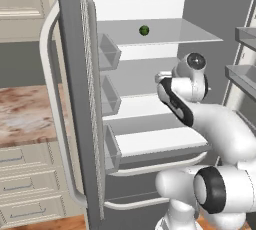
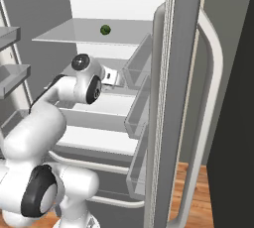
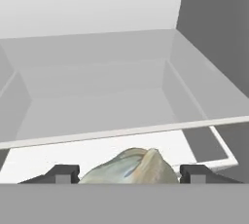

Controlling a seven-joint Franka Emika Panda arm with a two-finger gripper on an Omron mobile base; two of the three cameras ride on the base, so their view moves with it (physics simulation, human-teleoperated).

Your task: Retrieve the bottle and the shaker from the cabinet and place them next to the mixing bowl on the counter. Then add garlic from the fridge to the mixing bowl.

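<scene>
The fridge stands open, and my arm reaches in over its middle shelf. In the hand view a pale garlic bulb sits between the two dark fingertips. My gripper is shut on it, just above the white shelf. From the base views the white hand is level with that shelf, and the wrist hides the garlic there. The bottle, the shaker and the mixing bowl are out of view.
A small dark green ball lies on the glass shelf above. The left fridge door with its bins stands open close to the arm, as does the right door. A marbled counter with drawers lies at the left.
</scene>
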